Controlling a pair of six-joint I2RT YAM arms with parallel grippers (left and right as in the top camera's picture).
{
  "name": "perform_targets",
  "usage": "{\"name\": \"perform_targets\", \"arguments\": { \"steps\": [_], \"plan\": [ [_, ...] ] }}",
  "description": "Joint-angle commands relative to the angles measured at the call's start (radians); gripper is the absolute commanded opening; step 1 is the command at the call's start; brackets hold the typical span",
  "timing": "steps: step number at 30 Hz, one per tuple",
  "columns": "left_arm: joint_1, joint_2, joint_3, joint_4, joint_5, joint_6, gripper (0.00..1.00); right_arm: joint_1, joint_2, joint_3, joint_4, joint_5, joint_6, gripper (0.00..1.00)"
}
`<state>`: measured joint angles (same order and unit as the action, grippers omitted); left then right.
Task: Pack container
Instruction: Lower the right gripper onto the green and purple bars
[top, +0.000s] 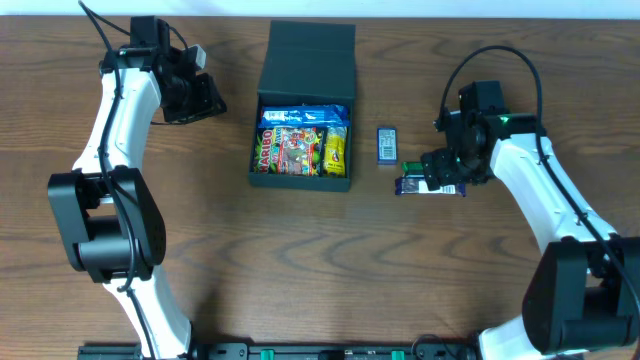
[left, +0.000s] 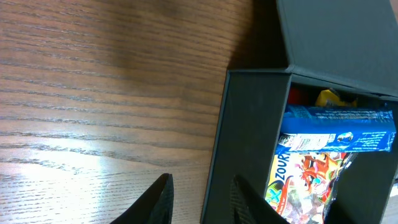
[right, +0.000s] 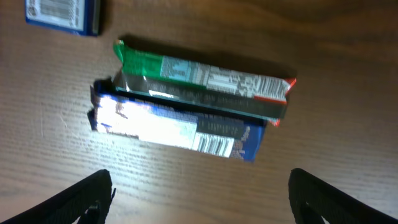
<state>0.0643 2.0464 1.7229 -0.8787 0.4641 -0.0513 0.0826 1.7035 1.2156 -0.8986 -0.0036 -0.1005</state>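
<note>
— What's near your right gripper (right: 200, 186)?
— A green bar (right: 205, 71) and a blue bar (right: 168, 127), touching, lie just ahead of my wide-open, empty jaws. A small pack (right: 62, 12) sits beyond, to the left.
— The box (left: 249, 143)?
— Just right of my left gripper (left: 200, 196), which is slightly open and holding nothing. The lid (top: 312, 55) is open and snacks (top: 303, 148) fill it.

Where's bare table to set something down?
Free: wooden table in front and left of the dark rectangular cardboard box. Crowded: right of the box, by the small blue packet and green and blue wrappers under the right hand.
</note>
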Motion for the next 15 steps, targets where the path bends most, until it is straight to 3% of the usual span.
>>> {"name": "perform_targets", "arguments": {
  "steps": [1, 7, 9, 15],
  "plan": [
    [0.000, 0.012, 0.023, -0.003, -0.004, 0.008, 0.32, 0.003, 0.010, -0.008, 0.025, -0.012, 0.037, 0.90],
    [0.000, 0.012, 0.023, -0.005, -0.004, 0.007, 0.32, 0.003, 0.010, -0.008, 0.084, -0.013, 0.235, 0.93],
    [0.000, 0.012, 0.023, -0.007, -0.004, 0.007, 0.32, 0.003, 0.010, -0.008, 0.083, -0.024, 0.426, 0.98],
    [0.000, 0.012, 0.023, -0.011, -0.003, 0.007, 0.35, 0.003, 0.010, -0.008, 0.121, -0.296, 1.052, 0.99]
  ]
}}
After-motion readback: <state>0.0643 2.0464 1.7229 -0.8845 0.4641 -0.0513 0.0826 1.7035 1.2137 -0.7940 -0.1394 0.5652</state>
